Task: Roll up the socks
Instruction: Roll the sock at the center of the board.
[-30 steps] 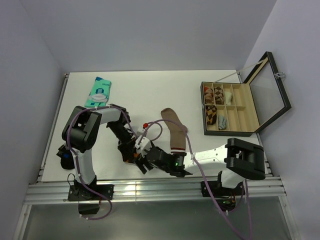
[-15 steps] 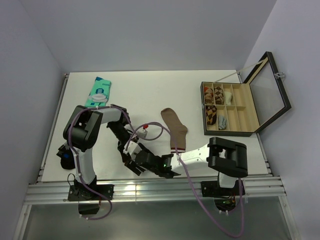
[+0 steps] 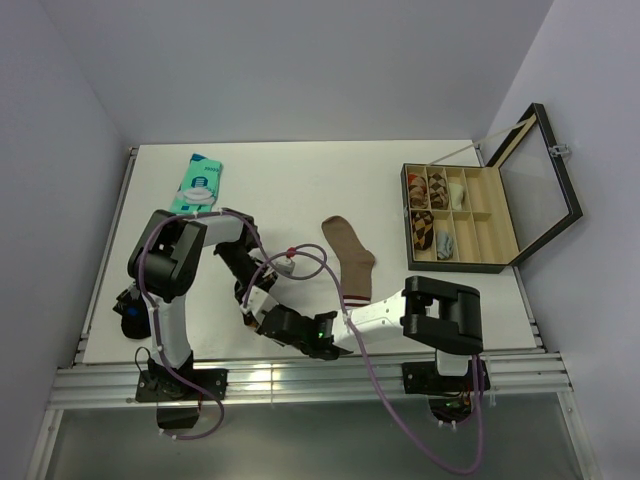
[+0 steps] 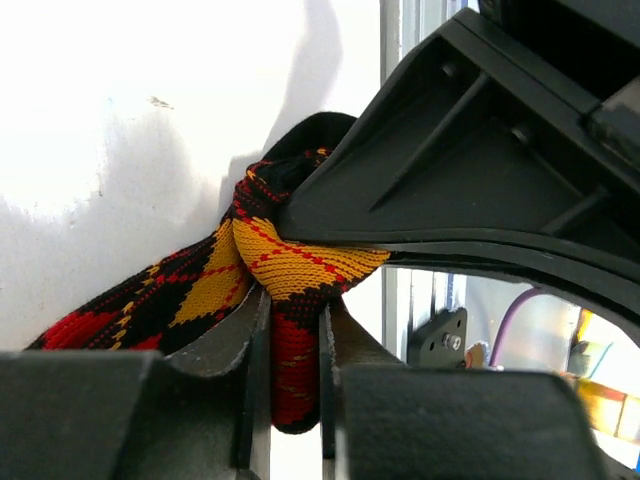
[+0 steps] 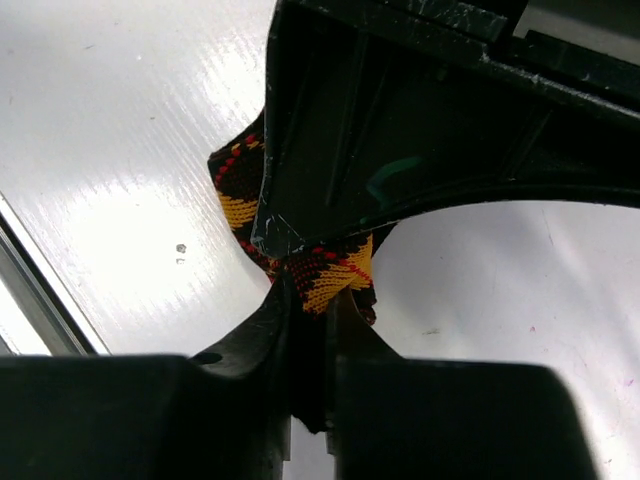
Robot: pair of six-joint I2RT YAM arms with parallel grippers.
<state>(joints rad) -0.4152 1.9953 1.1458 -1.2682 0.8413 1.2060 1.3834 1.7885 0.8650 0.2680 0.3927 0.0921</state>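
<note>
The black argyle sock (image 4: 200,290), with red, orange and yellow diamonds, is bunched on the white table near its front edge. My left gripper (image 4: 293,335) is shut on a fold of it. My right gripper (image 5: 312,315) is shut on the same sock (image 5: 335,272) from the opposite side, and its dark body (image 4: 470,180) fills the upper right of the left wrist view. In the top view the two grippers (image 3: 252,298) (image 3: 270,318) meet tip to tip and hide that sock. The tan-brown sock (image 3: 350,255) with its maroon striped cuff lies flat just to the right.
A teal flat packet (image 3: 198,184) lies at the back left. An open compartment box (image 3: 478,232) with rolled socks inside stands at the right, its lid (image 3: 548,180) raised. The metal rail (image 3: 320,378) runs along the front edge, close to both grippers.
The right arm has swung left along the front edge until its gripper met the left one, and it has shut on the argyle sock. The left gripper has kept its hold in place.
</note>
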